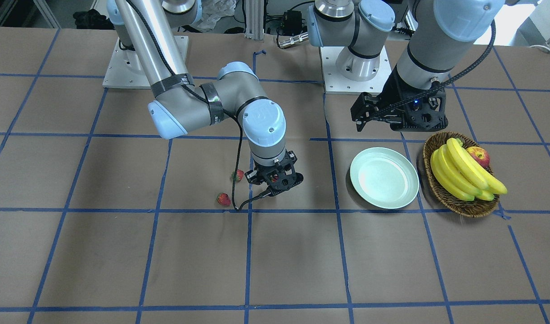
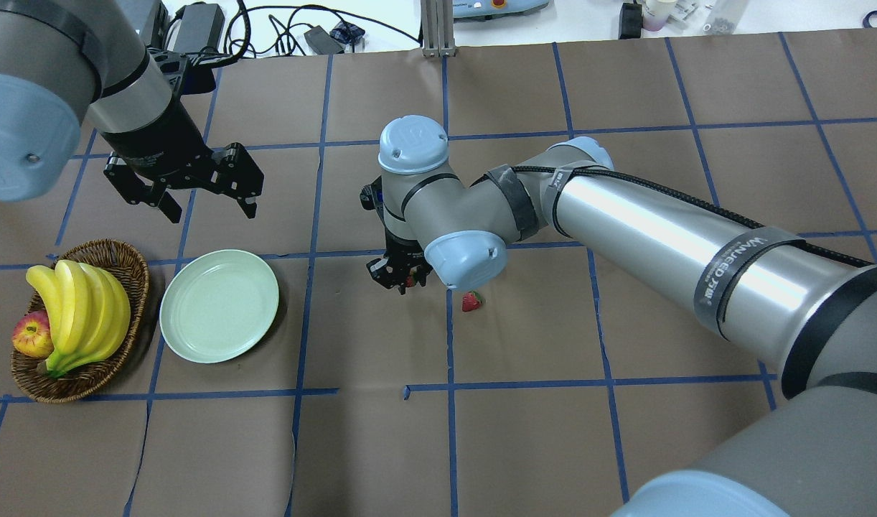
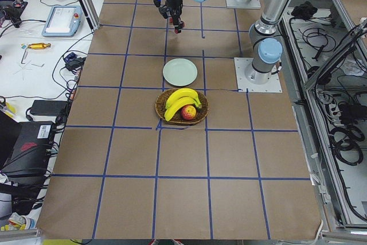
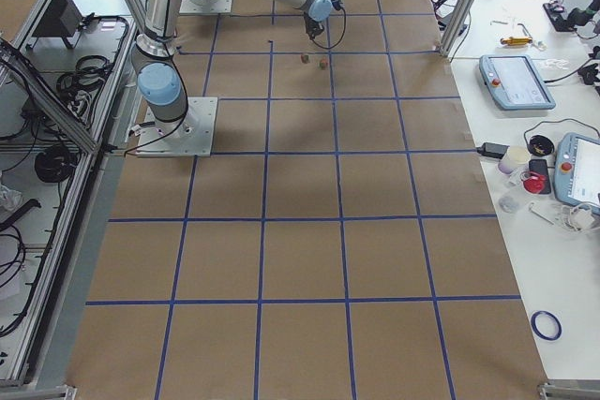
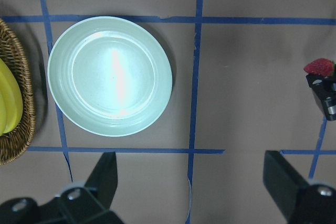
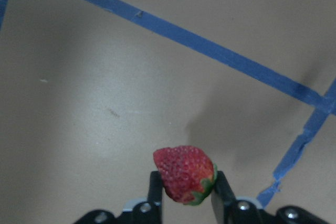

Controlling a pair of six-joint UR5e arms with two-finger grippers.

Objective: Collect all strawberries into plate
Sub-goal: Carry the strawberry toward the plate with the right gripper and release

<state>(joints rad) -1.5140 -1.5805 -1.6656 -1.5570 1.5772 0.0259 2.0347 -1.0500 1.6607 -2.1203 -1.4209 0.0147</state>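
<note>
My right gripper is shut on a red strawberry with a green top, held just above the brown paper. From across the table that gripper points down at mid-table, and from overhead it sits partly under its own wrist. Two more strawberries lie on the paper beside it; overhead shows only one. The pale green plate holds nothing. My left gripper hovers open beyond the plate's far side.
A brown wicker basket with bananas and an apple stands right beside the plate. Blue tape lines grid the brown paper. The arm bases stand at the robot's edge of the table.
</note>
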